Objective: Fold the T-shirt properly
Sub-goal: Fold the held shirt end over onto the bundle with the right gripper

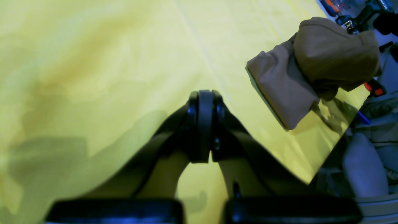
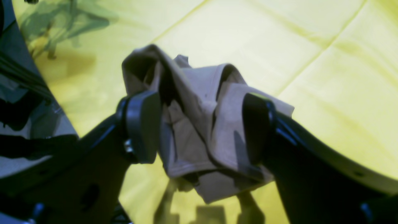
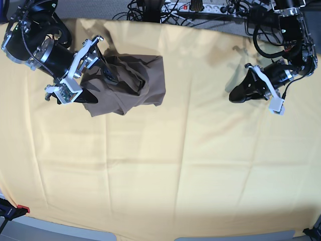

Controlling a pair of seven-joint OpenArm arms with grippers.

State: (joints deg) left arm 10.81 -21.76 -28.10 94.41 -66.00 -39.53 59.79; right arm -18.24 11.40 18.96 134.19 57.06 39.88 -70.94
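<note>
T-shirt [image 3: 128, 83]: we saw it bunched on the yellow cloth [image 3: 165, 165], toward the far edge.
Right gripper [image 2: 199, 127]: jaws stood wide, nothing between them.
Left gripper [image 1: 203, 124]: jaws pressed together, empty, well apart from the shirt.

Under me a large yellow cloth [image 3: 175, 165] covers the table, creased in long faint fold lines. Beyond its far edge lies a tangle of black cables [image 3: 150, 7].
</note>
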